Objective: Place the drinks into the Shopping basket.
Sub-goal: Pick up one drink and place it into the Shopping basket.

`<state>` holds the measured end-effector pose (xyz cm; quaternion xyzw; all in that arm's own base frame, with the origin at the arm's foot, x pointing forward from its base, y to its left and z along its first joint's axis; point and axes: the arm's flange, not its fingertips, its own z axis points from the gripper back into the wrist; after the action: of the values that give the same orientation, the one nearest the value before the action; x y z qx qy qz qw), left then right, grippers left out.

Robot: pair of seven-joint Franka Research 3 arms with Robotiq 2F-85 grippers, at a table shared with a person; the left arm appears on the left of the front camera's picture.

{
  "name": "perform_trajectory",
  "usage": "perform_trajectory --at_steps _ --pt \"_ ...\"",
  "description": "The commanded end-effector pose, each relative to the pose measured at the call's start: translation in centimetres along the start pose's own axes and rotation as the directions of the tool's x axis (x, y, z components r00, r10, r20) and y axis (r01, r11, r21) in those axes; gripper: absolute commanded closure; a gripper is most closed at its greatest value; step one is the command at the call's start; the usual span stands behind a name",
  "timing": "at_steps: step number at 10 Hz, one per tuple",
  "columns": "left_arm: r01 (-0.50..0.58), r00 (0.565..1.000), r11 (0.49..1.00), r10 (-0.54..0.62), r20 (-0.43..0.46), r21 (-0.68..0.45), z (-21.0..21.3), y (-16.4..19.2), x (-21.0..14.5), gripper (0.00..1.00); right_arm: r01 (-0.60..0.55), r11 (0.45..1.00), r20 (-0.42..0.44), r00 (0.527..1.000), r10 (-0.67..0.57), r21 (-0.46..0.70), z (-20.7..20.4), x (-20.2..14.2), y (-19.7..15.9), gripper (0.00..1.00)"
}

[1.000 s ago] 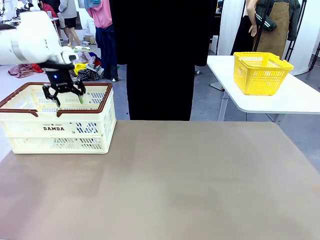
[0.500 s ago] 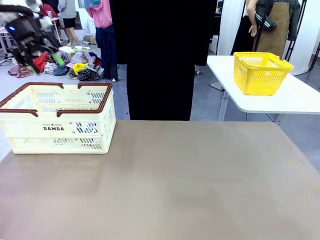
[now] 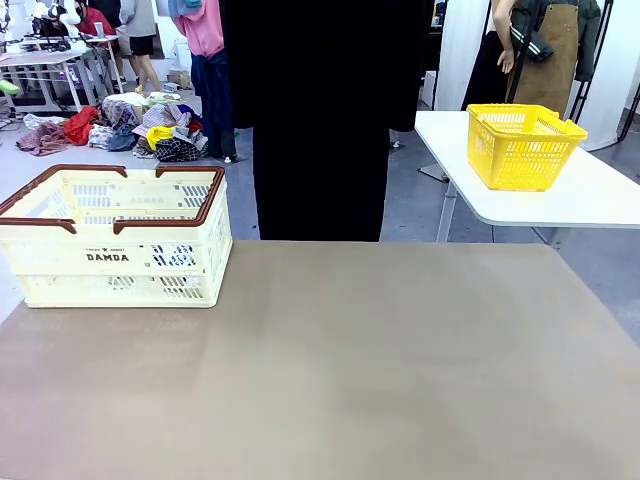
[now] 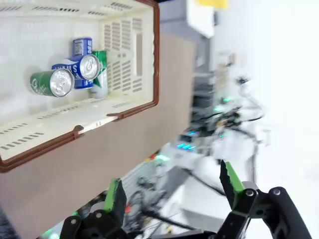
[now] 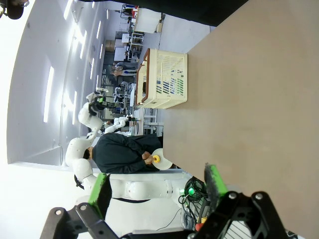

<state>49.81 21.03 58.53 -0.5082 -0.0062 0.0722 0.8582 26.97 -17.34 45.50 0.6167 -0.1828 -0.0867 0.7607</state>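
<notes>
In the left wrist view the drinks lie in one corner of the cream Shopping basket (image 4: 134,50): a green can (image 4: 50,83), a blue can (image 4: 79,67) with a second blue can (image 4: 82,46) behind it, and another green can (image 4: 101,64) against the slotted wall. My left gripper (image 4: 174,191) hangs open, high above and off to one side of the basket, holding nothing. In the front view the Shopping basket (image 3: 115,235) stands at the table's far left. My right gripper (image 5: 157,188) is open and empty, far from the Shopping basket (image 5: 167,79).
A person in black (image 3: 320,120) stands at the table's far edge. A yellow mesh basket (image 3: 522,145) sits on a separate white table at back right. The brown tabletop (image 3: 350,360) stretches bare from the basket to the right.
My left arm rose from just above the basket and swung up and left, out of the front view, with its jaws staying open.
</notes>
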Motion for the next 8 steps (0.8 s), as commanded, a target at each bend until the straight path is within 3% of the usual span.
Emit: perform_trajectory --at_steps 1,2,3,4,8 --pt "-0.044 0.996 0.964 0.063 0.063 -0.264 -1.6 3.5 0.6 0.0 -0.017 1.0 0.009 1.0 0.016 0.022 -0.1 0.2 0.3 0.0" --pt "-0.05 0.994 0.949 0.078 0.08 -0.311 -1.8 4.0 0.9 0.0 -0.017 1.0 0.009 1.0 0.016 0.022 -0.1 0.2 0.3 0.0" --pt "-0.033 0.994 0.955 0.062 0.089 -0.293 -2.5 3.3 1.5 0.0 -0.017 1.0 0.009 1.0 0.016 0.022 -0.1 0.2 0.3 0.0" --pt "-0.078 0.994 0.968 0.093 0.05 -0.237 -0.4 5.7 0.8 0.0 -0.017 1.0 0.009 1.0 0.016 0.022 -0.1 0.2 0.3 0.0" --pt "-0.078 0.994 0.968 0.093 0.05 -0.237 -0.4 5.7 0.8 0.0 -0.017 1.0 0.009 1.0 0.016 0.022 -0.1 0.2 0.3 0.0"
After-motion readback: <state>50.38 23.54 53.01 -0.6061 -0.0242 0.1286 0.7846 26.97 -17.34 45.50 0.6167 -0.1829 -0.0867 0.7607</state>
